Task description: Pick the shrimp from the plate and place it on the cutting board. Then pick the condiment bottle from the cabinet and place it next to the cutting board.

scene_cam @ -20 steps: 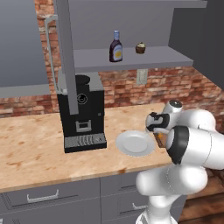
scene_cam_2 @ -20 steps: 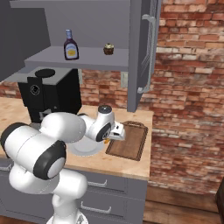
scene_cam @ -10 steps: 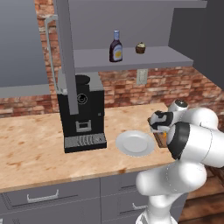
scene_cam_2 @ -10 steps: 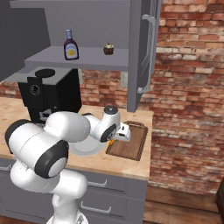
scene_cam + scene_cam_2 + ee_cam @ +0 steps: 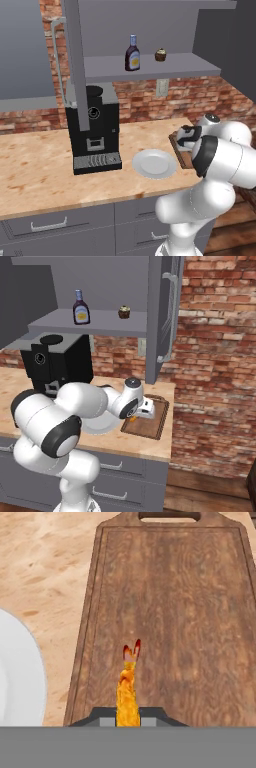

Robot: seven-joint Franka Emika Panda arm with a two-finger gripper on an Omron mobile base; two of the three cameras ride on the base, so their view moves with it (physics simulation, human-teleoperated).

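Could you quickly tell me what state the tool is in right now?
Tool: closed on the shrimp, held over the cutting board.

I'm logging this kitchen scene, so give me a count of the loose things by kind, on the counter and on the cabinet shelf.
Shrimp: 1
Plate: 1
Cutting board: 1
Coffee machine: 1
Condiment bottle: 1
Cupcake: 1
Total: 6
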